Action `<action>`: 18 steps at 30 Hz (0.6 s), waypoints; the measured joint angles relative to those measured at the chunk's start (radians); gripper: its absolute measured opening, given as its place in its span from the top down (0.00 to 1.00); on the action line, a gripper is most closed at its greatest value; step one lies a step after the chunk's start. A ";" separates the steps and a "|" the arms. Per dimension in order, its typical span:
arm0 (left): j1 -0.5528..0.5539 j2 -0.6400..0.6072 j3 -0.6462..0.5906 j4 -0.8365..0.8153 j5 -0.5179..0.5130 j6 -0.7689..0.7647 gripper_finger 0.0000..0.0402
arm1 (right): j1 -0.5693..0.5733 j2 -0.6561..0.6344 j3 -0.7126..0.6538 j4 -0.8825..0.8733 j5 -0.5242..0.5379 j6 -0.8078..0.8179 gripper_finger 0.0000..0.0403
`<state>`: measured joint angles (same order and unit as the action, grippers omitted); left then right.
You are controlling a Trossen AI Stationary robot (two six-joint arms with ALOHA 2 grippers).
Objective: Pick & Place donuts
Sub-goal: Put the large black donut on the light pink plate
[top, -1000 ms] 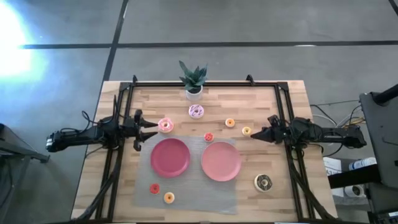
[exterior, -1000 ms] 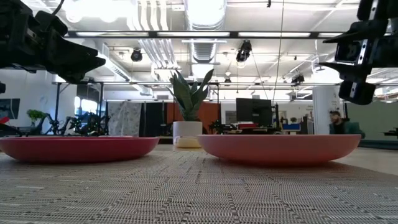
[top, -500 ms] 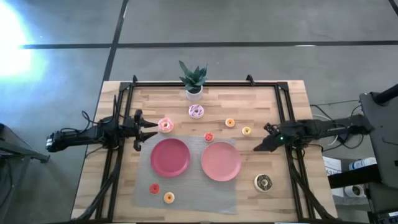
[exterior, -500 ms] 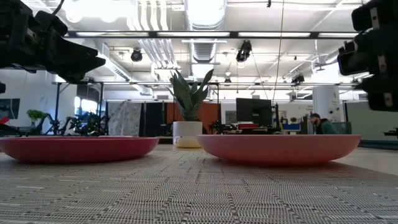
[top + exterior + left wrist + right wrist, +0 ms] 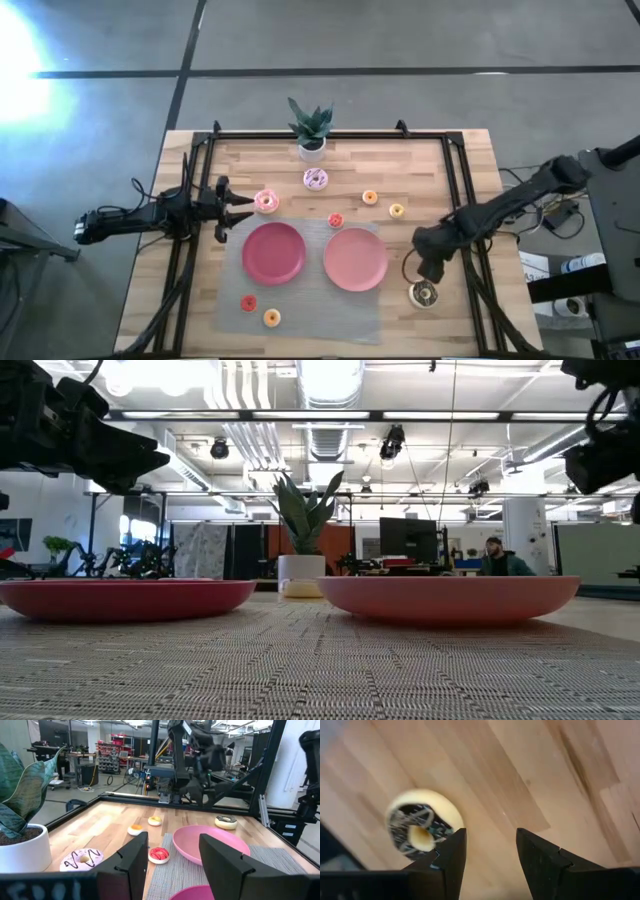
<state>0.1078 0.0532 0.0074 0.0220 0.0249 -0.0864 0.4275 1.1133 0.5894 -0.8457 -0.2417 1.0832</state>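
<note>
The chocolate-topped donut (image 5: 423,293) lies flat on the wood near the table's right near corner. My right gripper (image 5: 430,270) hangs over it, pointing down and open; in the right wrist view the donut (image 5: 422,827) sits just beside one finger of the gripper (image 5: 490,851), untouched. My left gripper (image 5: 245,208) waits open at the left, next to the pink donut (image 5: 266,201). The pale pink drizzled donut (image 5: 316,179) lies farther back. Small orange (image 5: 369,197), yellow (image 5: 396,210) and red (image 5: 335,220) rings lie mid-table; a red (image 5: 248,302) and an orange one (image 5: 271,318) lie on the mat.
A red plate (image 5: 273,252) and a pink plate (image 5: 355,258) sit on a grey woven mat (image 5: 300,320). A potted plant (image 5: 311,128) stands at the far edge. Black frame rails (image 5: 458,190) run along the table's sides. A person (image 5: 497,556) shows in the room behind.
My right gripper has swung from beside the yellow ring toward the table's near edge and tipped from level to pointing down, ending over the chocolate donut. The person in the room behind has walked leftward in the low view.
</note>
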 joint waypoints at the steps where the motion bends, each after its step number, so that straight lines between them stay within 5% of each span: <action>1: 0.000 0.000 0.000 0.000 0.000 0.000 0.62 | 0.013 0.024 0.008 -0.003 0.000 0.000 0.59; 8: 0.000 0.000 0.000 0.000 0.000 0.000 0.62 | 0.095 0.114 0.056 0.018 -0.005 -0.015 0.56; 18: 0.000 0.000 0.000 0.000 0.000 0.000 0.62 | 0.140 0.207 0.061 0.076 -0.026 -0.043 0.34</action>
<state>0.1075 0.0532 0.0071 0.0223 0.0250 -0.0864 0.5674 1.3202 0.6508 -0.7701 -0.2678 1.0399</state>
